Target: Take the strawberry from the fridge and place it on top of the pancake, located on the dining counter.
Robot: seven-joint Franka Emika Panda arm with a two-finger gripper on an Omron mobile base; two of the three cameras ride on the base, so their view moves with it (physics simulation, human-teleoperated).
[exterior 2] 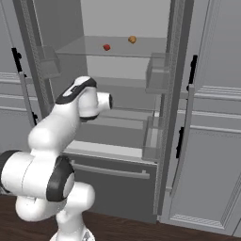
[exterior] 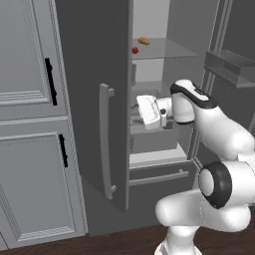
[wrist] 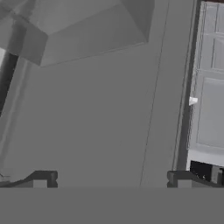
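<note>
Red and tiny, the strawberry point(exterior: 135, 50) sits near the front edge of the fridge's point(exterior: 94, 99) upper glass shelf point(exterior 2: 117, 47), a tan-orange lumpy item point(exterior 2: 132, 40) well apart behind it. Below that shelf the gripper point(wrist: 111, 177), fingers spread and empty, faces the open left door's inner side.

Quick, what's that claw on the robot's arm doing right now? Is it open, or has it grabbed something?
Gripper: open and holding nothing; the strawberry sits on the fridge shelf.
</note>
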